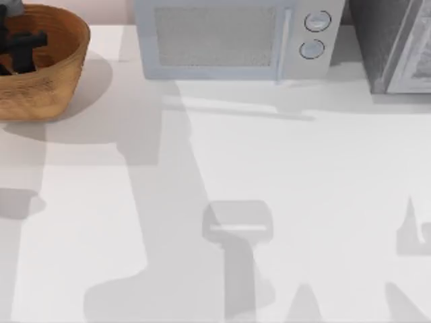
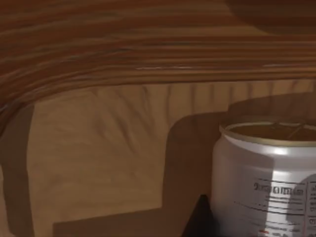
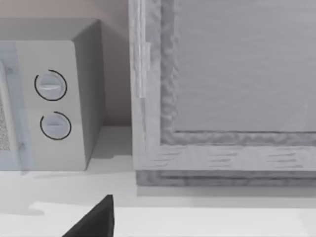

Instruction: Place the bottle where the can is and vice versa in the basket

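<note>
I'm hanging my left gripper inside the wicker basket, silver can just beside the jaws, whose opening I cannot tell.

The silver can inside the basket carries a printed label panel (dark lines of small type), but none of it is legible.

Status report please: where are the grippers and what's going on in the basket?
Left gripper down inside the basket, top view's far left. Can upright beside it, not gripped. Right arm parked, facing the microwave. Nothing in the way.
</note>
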